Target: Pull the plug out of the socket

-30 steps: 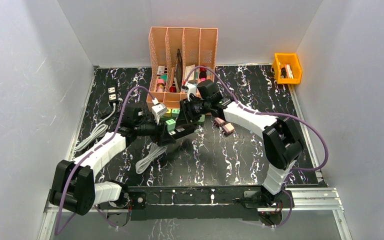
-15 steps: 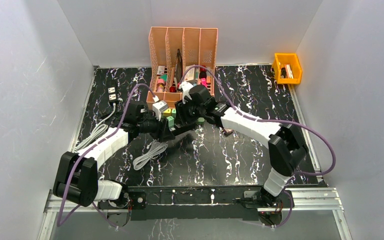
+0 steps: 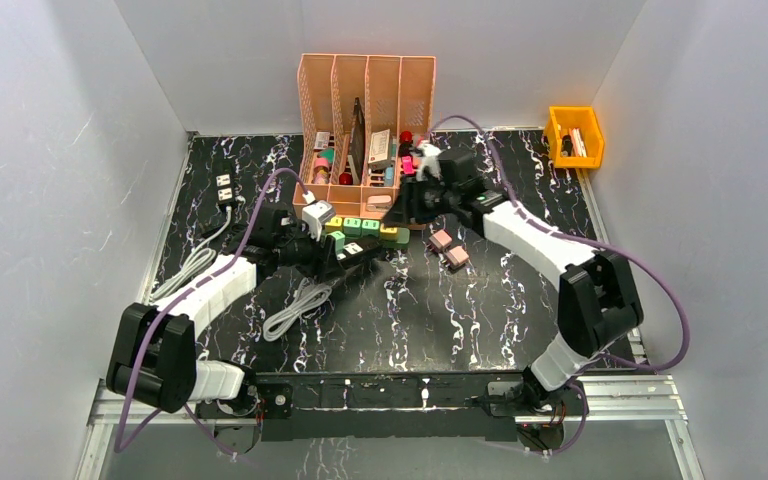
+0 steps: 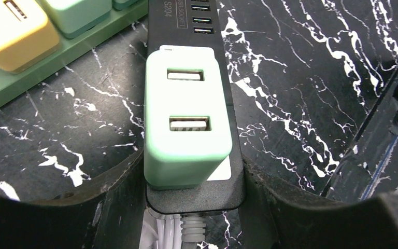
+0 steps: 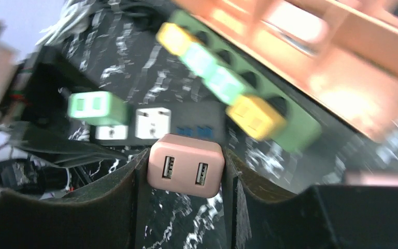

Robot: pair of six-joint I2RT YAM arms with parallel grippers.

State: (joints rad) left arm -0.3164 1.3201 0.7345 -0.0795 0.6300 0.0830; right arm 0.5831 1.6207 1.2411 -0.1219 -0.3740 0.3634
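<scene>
Running straight ahead of the left gripper (image 4: 189, 168), the black plastic power strip (image 4: 197, 199) is clamped there, and the boxy pink plug (image 5: 185, 176) is pinched in the right gripper (image 5: 184, 155), well clear.

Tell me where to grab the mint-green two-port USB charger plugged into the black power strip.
Pinch the mint-green charger across its two flat long sides, coming straight down onto its port face. It stands proud of the black power strip, so those sides are exposed, and the left gripper clamps the strip's cable end, which should brace the pull.
</scene>
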